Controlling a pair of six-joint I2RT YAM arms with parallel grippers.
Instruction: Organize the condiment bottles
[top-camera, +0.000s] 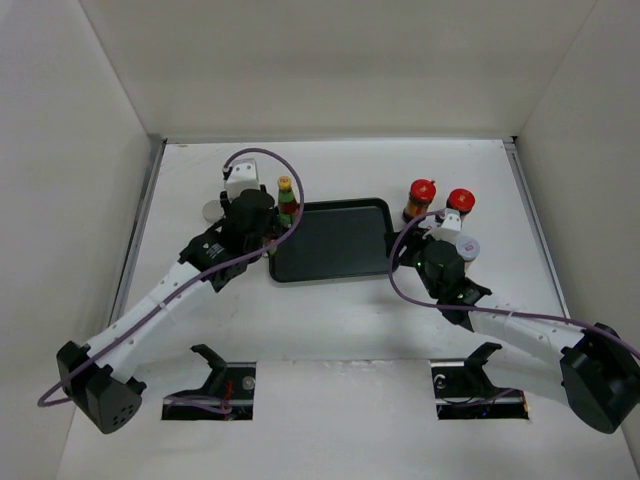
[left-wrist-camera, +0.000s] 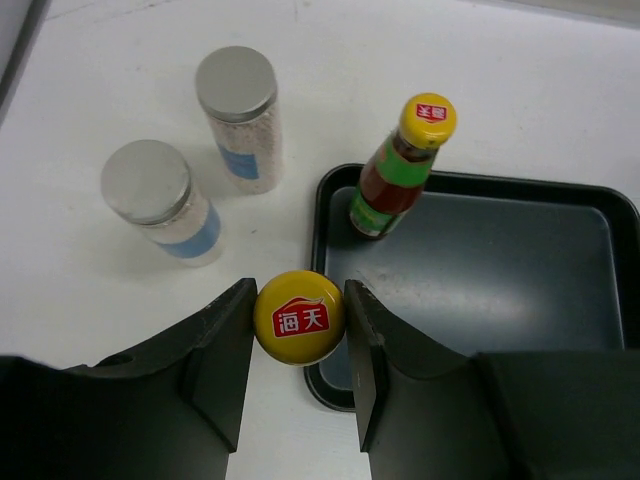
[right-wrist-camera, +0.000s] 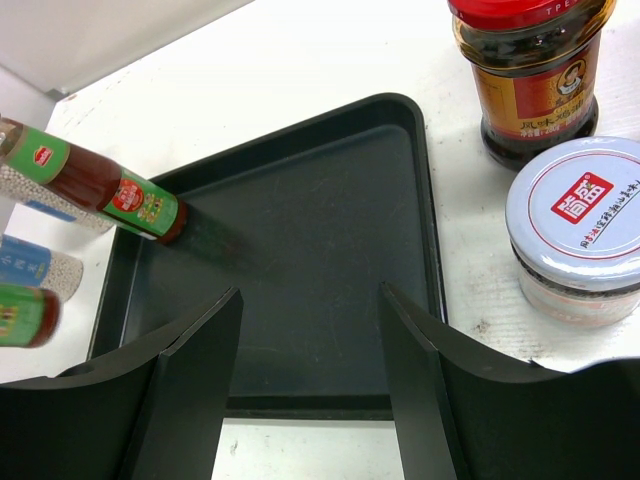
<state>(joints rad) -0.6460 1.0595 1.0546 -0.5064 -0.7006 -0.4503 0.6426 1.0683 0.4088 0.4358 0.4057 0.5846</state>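
clamping one slim bottle (left-wrist-camera: 299, 316) by its yellow cap, the left gripper (left-wrist-camera: 299, 335) is holding it at the black tray (left-wrist-camera: 520, 270) corner; its twin (left-wrist-camera: 392, 180) is standing ahead inside the tray, grey-topped cylinders (left-wrist-camera: 238, 100) ahead-left. the right gripper (right-wrist-camera: 310, 330) is gaping over the tray, with a pale-lidded jar (right-wrist-camera: 575, 215) just right of it and a red-lidded jar (right-wrist-camera: 530, 85) beyond.

L arm (top-camera: 160, 300) & R arm (top-camera: 520, 328): white links, black joints/bases, purple cable (top-camera: 262, 154) along each. L gripper (left-wrist-camera: 298, 302), R gripper (right-wrist-camera: 310, 295): matte black, flat angular fingers.

Top cam stares down from high behind; wrist cams sit close, facing the flat black rectangular tray (top-camera: 340, 245) all three share.
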